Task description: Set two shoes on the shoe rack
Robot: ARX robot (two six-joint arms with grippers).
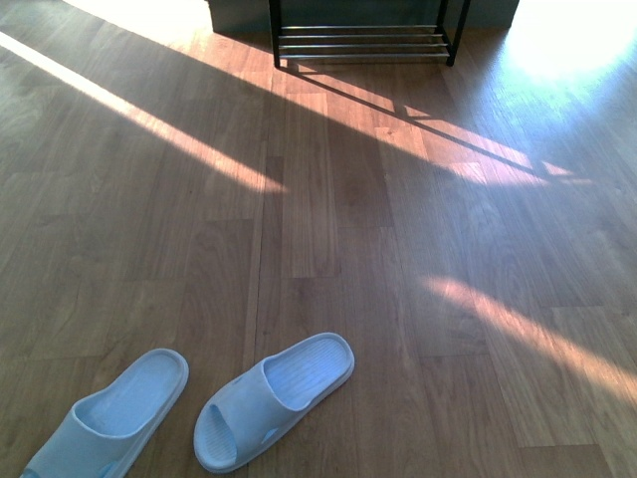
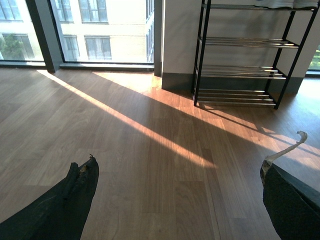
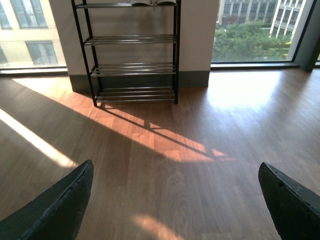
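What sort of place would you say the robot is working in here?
Probably a home-like room, perhaps an apartment entryway: a tall black shoe rack against the wall, large windows reaching down low, and two pale blue slides lying on the wood plank floor.

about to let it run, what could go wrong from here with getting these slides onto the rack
1. The left slide and the right slide lie on the floor close to the robot, but the shoe rack stands far across the floor; a long carry in a weak grasp could end in a drop.
2. The rack's shelves are thin bars with gaps, so a slide set down askew might tip or hang through.
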